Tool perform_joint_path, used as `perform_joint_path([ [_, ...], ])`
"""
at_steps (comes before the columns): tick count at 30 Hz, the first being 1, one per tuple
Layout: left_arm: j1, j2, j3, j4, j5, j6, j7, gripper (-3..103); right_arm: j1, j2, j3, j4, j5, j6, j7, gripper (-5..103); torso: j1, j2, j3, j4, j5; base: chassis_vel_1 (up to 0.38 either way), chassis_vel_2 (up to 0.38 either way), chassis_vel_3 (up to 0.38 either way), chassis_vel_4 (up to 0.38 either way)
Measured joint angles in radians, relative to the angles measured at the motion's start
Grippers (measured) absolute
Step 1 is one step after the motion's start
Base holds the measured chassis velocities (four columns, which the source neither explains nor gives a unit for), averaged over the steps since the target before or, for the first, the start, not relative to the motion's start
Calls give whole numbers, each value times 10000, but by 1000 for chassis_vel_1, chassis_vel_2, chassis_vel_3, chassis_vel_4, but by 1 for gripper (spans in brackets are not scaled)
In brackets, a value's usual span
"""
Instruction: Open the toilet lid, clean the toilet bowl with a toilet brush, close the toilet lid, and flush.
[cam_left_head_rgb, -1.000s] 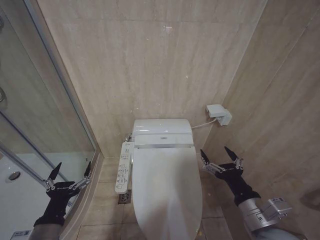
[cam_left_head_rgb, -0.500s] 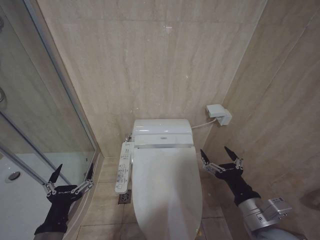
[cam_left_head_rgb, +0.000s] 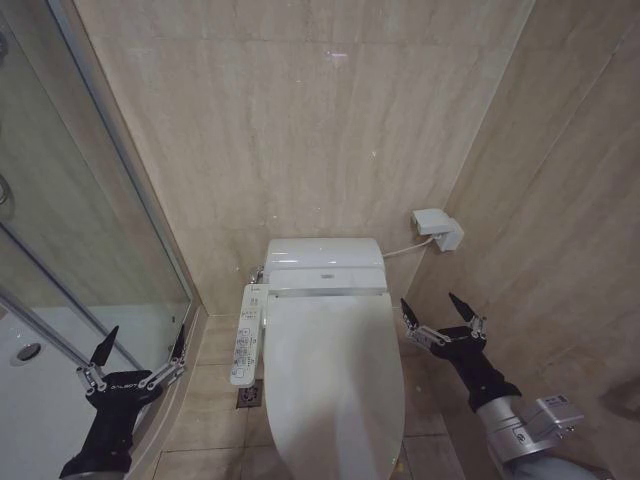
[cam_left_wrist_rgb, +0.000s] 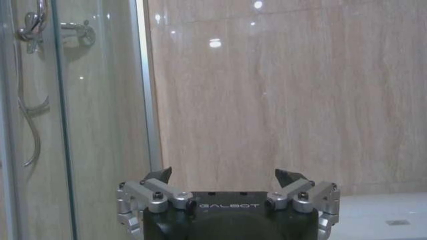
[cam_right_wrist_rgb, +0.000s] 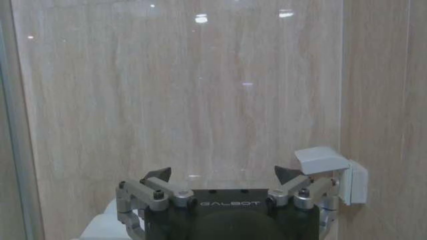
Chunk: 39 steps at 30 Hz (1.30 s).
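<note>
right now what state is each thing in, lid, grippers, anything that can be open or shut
toilet lid: shut, lying flat over the bowl
left gripper: open, fingers spread, empty, low beside the shower glass
right gripper: open, fingers spread, empty, beside the toilet's right side
wall box: cover tilted up, cable running to the toilet

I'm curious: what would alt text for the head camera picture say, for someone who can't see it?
A white toilet with its toilet lid closed stands against a beige tiled wall, a button panel on its side. The robot's open left gripper hangs beside a glass shower door; its open right gripper hovers on the toilet's other side.
</note>
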Motion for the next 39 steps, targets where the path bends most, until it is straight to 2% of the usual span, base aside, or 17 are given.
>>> perform_joint_path([
  [10,4,43,-64,-2,15,355,40,100,0,0,0,0,0,0,0,100,0,0,0,0,-1,0,0,0,0],
  [17,9,16,-125,-2,62,388,163,100,0,0,0,0,0,0,0,100,0,0,0,0,0,0,0,0,0],
  [21,10,16,-197,-1,99,369,262,100,0,0,0,-1,0,0,0,100,0,0,0,0,-1,0,0,0,0],
  [28,0,17,-387,1,309,-11,600,100,0,0,0,0,0,0,0,100,0,0,0,0,0,0,0,0,0],
  [39,-33,-28,-383,8,313,-61,557,100,0,0,0,0,0,0,0,100,0,0,0,0,0,0,0,0,0],
])
